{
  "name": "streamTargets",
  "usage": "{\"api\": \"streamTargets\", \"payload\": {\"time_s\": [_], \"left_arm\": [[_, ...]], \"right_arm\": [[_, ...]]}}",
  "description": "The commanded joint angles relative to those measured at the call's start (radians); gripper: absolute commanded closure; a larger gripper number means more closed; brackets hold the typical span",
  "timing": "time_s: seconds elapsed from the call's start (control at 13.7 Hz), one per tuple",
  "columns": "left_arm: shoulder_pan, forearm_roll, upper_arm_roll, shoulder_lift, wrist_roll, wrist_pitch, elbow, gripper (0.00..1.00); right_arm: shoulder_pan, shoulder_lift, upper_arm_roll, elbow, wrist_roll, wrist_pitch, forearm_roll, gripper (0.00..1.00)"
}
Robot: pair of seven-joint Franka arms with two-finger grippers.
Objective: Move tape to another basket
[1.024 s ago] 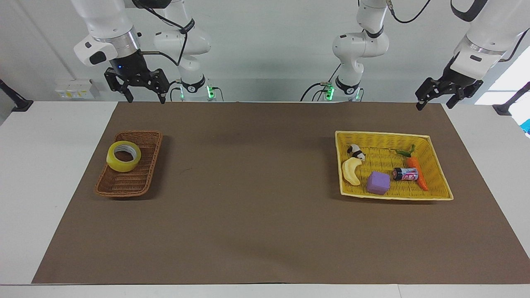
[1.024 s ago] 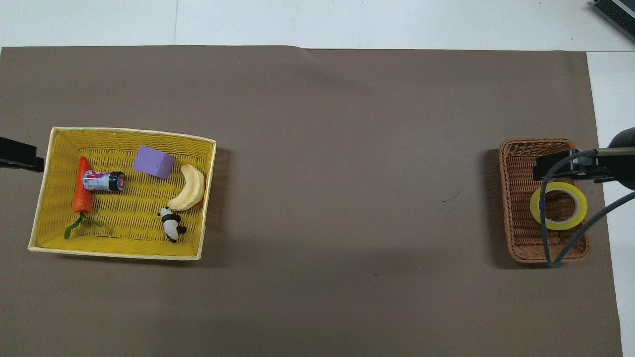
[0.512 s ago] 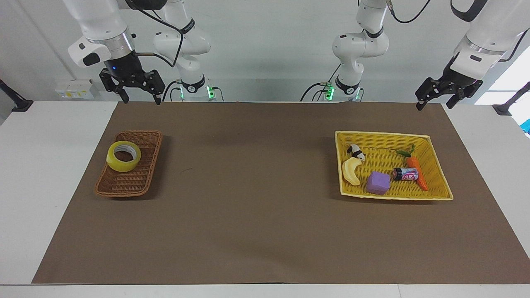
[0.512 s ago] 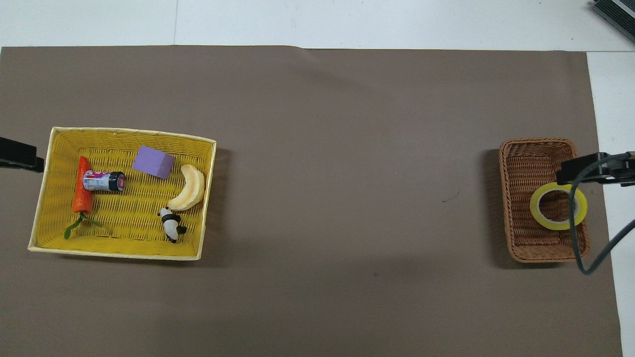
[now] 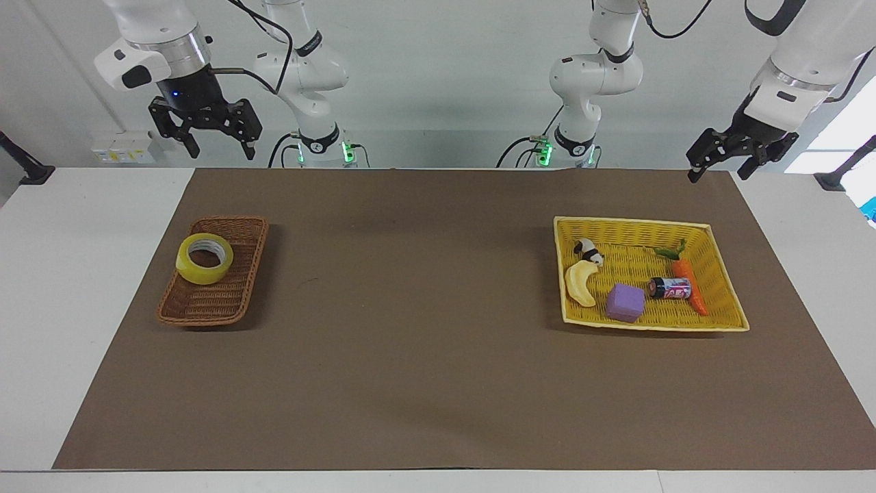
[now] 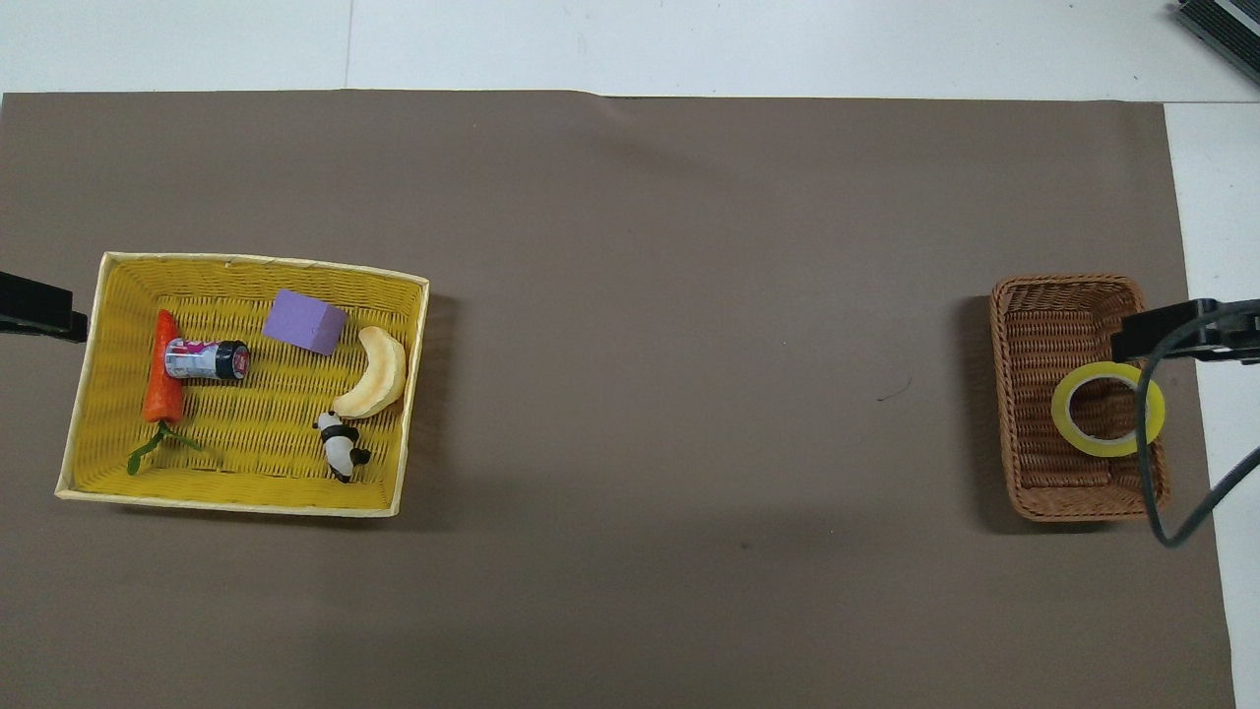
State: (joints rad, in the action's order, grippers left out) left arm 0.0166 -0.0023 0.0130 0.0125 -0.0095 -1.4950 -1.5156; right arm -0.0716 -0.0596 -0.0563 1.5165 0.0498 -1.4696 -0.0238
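Tape (image 5: 204, 258) lying tilted in the brown wicker basket (image 5: 236, 301), toward the right arm's end of the bench (image 5: 410, 383). Right end effector (image 5: 215, 145), fingers spread wide and empty, hangs raised above the bench edge near that basket. Left end effector (image 5: 718, 169), fingers parted, waits raised near the yellow basket (image 5: 725, 322).

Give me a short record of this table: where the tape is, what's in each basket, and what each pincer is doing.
tape: lying tilted in brown wicker basket
yellow basket: banana, purple block, carrot, panda, small jar
right pincer: open, empty, raised above table edge near wicker basket
left pincer: open, empty, waiting near yellow basket
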Motion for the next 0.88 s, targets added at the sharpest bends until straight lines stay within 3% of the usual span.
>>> {"api": "streamTargets", "payload": {"time_s": [0.0,0.8], "left_arm": [[-0.007,0.007,-0.007,0.003,-0.001,0.019,0.008,0.00],[-0.007,0.008,-0.007,0.003,-0.001,0.019,0.008,0.00]], "right_arm": [[0.016,-0.014,0.007,0.014,-0.022,-0.002,-0.002,0.00],[0.015,-0.040,0.009,0.053,-0.008,0.003,0.016,0.00]]}}
